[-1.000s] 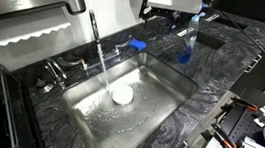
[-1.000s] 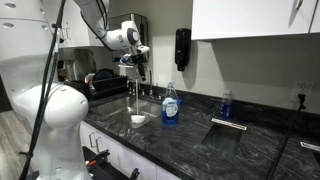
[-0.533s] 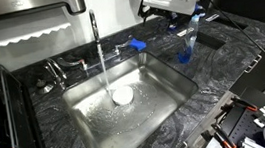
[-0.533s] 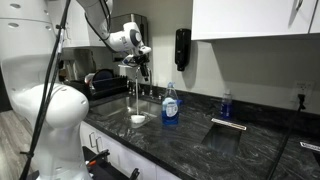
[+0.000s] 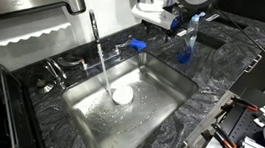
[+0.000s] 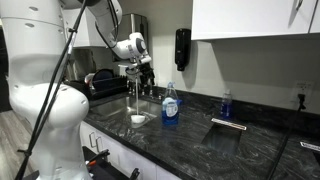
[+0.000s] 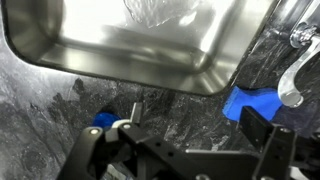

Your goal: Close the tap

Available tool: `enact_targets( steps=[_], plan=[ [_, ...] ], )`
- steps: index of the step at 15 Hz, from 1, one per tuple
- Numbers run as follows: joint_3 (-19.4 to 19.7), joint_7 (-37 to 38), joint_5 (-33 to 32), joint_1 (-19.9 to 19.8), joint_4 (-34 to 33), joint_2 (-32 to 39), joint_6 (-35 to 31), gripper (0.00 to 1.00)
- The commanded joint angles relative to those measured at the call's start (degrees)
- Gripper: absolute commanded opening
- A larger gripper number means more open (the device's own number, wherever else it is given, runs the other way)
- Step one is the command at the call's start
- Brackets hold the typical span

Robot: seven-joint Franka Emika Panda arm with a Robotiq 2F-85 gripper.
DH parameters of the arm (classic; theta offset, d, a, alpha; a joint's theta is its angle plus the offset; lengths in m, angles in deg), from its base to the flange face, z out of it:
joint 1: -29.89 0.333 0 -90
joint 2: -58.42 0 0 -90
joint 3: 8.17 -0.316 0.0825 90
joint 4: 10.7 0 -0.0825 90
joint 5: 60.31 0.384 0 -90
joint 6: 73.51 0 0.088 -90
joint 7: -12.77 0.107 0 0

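Observation:
The tap [image 5: 94,26] is a tall chrome spout at the back of the sink, and water runs from it into the basin. Its small lever handle beside a blue sponge sits on the counter edge to the right of the spout. My gripper [image 5: 170,21] hangs open and empty above and to the right of the handle, not touching it. In the wrist view the blue sponge [image 7: 254,103] and chrome lever [image 7: 296,78] lie just beyond the right finger of my gripper [image 7: 190,128]. In an exterior view the gripper [image 6: 142,76] hovers over the sink.
The steel sink [image 5: 163,80] holds a white round object [image 5: 122,95] under the stream. A clear bottle with a blue base [image 5: 185,48] stands right of the handle. Short plain chrome fittings [image 5: 55,69] sit left of the spout. A blue soap bottle [image 6: 171,106] stands on the dark counter.
My arm has moved left and lower, toward the handle. Water keeps running and the handle has not moved.

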Motion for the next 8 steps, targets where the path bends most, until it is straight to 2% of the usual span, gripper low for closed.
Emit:
enact_targets(
  steps=[1, 5, 8],
  plan=[
    [2.59, 9.71, 1.21, 1.94, -5.63, 7.04, 1.77, 0.67],
    [4.94, 19.02, 5.38, 3.31, -9.93, 12.32, 1.54, 0.37],
    [6.02, 24.48, 10.66, 3.65, -11.27, 14.26, -1.92, 0.17]
  ],
)
